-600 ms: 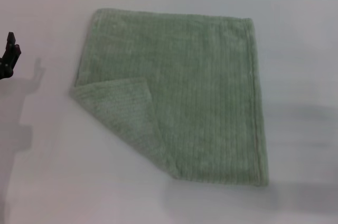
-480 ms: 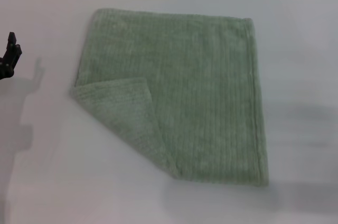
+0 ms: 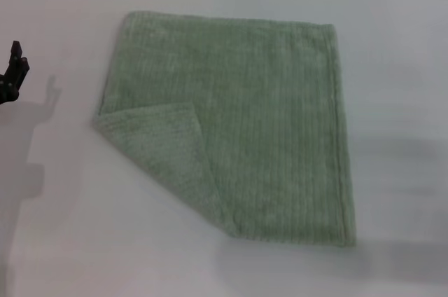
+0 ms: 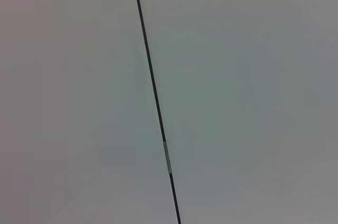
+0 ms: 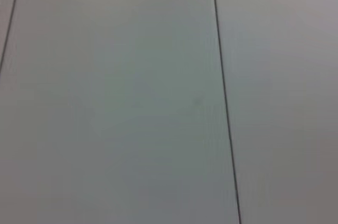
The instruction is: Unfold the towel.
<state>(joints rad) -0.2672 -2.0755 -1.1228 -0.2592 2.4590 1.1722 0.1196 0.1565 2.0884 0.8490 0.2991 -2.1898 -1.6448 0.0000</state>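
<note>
a: one towel (image 3: 238,115) lies flat on the white table (image 3: 399,66), centre of the head view, its near-left corner folded over onto the cloth.

b: any container in sight?

a: none to describe. the left gripper (image 3: 12,73) shows only as a dark tip at the far-left edge, well apart from the towel; whether it is wide or narrow, i cannot tell.

b: and the other one?

a: the right gripper is out of view. both wrist views show only pale panels with thin dark seams.
</note>
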